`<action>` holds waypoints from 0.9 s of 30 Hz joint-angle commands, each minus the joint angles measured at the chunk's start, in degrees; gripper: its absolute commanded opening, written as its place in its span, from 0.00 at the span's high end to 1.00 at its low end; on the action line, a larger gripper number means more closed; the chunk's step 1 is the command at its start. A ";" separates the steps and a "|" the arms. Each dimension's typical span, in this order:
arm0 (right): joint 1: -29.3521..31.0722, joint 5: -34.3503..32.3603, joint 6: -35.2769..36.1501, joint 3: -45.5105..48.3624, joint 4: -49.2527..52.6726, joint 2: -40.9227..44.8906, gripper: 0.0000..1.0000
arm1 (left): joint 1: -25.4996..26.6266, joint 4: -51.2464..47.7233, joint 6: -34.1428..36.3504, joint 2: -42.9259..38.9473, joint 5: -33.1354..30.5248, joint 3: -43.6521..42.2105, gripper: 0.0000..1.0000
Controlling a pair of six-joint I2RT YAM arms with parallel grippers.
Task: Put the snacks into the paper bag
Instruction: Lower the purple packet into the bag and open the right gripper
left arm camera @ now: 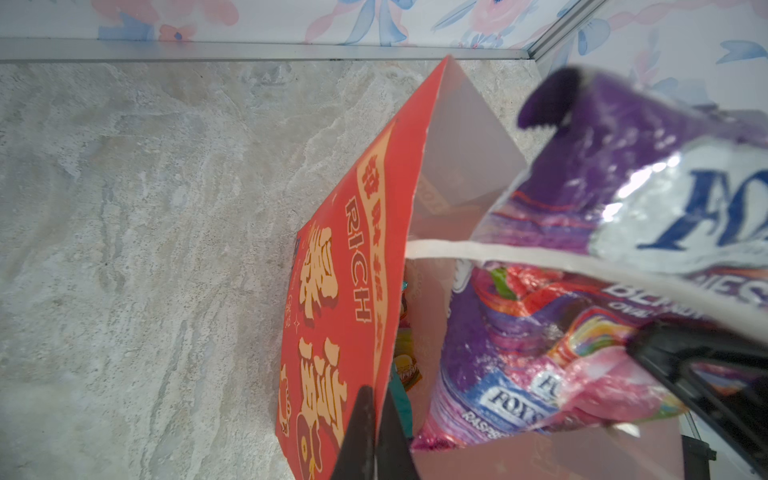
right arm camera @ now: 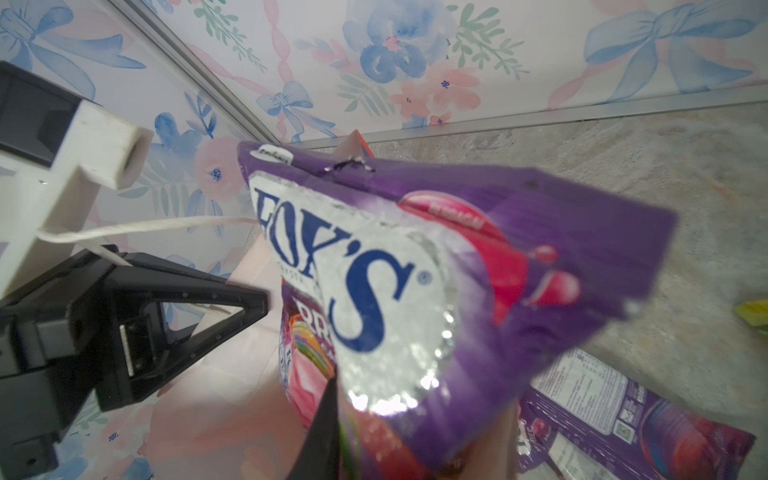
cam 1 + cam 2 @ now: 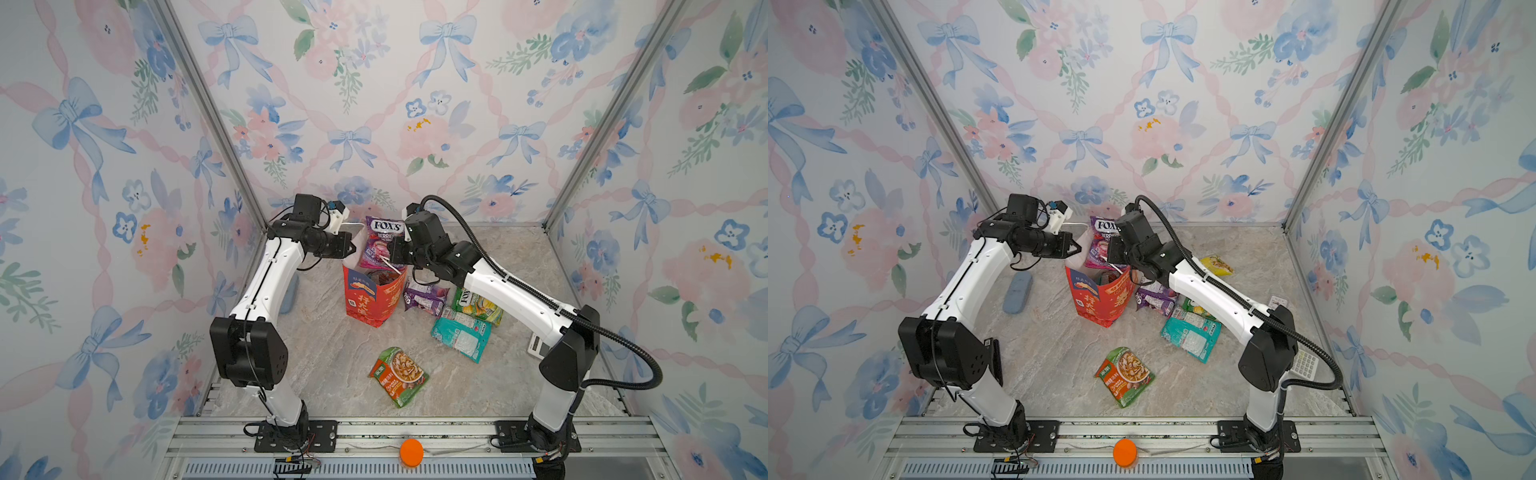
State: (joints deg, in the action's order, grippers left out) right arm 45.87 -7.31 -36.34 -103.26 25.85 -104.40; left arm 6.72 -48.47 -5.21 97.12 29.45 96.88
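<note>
Purple crinkly plastic FOX'S packet (image 3: 384,241) is being held clenched in the right gripper (image 3: 392,254) at the mouth of the upright red paper bag (image 3: 365,299), whose rim is being pinched by the left gripper (image 3: 352,248), with some packets (image 1: 405,374) being visible inside and five loose packets (image 3: 461,338) lying beside it unbagged.

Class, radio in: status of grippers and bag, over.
Left gripper shut on paper bag rim. Right gripper shut on purple FOX'S packet, lower end at bag mouth. White cord handle lies across packet.

I saw a grey-blue oblong (image 3: 1017,293) lying left on the tabletop, white calculator (image 3: 1304,365) far right, orange disc (image 3: 1124,453) on the front rail (image 3: 1183,436).
</note>
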 commanded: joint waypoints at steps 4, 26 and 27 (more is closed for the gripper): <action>0.52 -0.24 -2.73 3.03 -3.73 5.01 1.00 | 0.29 -1.29 0.09 -0.01 -0.01 -0.79 1.00; 0.44 3.25 -7.18 7.58 -5.83 7.31 0.43 | 0.31 -1.29 0.12 -0.16 -0.12 -0.80 1.00; 0.32 2.76 -6.43 7.09 -5.49 7.67 0.34 | 0.27 -1.28 0.07 -0.18 -0.10 -0.74 1.00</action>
State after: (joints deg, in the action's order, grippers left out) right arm 45.87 -3.42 -44.03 -94.80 20.78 -99.83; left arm 6.74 -48.47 -5.21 97.12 29.43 96.88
